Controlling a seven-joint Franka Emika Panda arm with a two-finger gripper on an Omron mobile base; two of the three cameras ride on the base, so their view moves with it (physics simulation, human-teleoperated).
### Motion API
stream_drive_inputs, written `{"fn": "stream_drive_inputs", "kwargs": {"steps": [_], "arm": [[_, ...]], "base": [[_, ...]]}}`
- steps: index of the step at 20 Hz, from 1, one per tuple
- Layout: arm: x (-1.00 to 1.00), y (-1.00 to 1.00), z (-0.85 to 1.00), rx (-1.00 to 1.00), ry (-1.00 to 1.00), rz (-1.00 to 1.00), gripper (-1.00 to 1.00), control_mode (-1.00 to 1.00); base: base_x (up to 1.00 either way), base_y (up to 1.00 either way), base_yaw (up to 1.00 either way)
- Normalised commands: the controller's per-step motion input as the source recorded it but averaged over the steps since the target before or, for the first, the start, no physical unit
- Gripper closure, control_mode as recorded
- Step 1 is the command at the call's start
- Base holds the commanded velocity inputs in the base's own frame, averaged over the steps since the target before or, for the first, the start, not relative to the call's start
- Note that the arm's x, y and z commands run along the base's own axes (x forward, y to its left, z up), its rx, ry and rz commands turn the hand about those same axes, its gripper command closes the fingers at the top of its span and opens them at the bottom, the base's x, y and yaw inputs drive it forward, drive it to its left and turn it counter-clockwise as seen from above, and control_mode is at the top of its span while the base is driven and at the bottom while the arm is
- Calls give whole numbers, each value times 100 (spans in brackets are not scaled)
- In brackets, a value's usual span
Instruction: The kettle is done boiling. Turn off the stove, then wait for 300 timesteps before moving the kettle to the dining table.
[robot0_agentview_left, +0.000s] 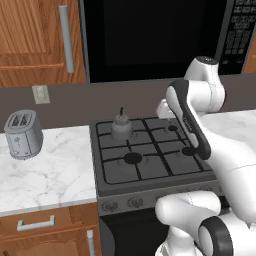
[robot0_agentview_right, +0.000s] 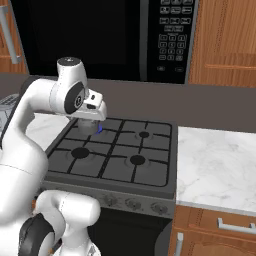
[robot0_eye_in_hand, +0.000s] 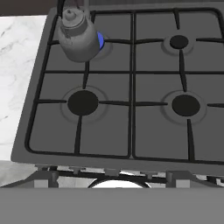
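The kettle (robot0_eye_in_hand: 78, 36) sits on the stove's (robot0_eye_in_hand: 131, 87) burner in the upper left of the hand view, a blue flame (robot0_eye_in_hand: 101, 40) showing beside its base. The end effector (robot0_agentview_right: 95, 111) hangs above the stove's front, near the middle, jaws spread wide, holding nothing. A toaster (robot0_agentview_left: 22, 134) stands on the counter (robot0_agentview_left: 50, 170) at left.
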Motion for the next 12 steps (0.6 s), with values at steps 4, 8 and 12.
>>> {"fn": "stream_drive_inputs", "kwargs": {"steps": [4,8,12], "arm": [[-28,0,0,0,-8,0,-100,-100],[-26,0,0,0,-7,0,-100,-100],[-21,0,0,0,-5,0,-100,-100]], "base": [[0,0,0],[0,0,0],[0,0,0]]}}
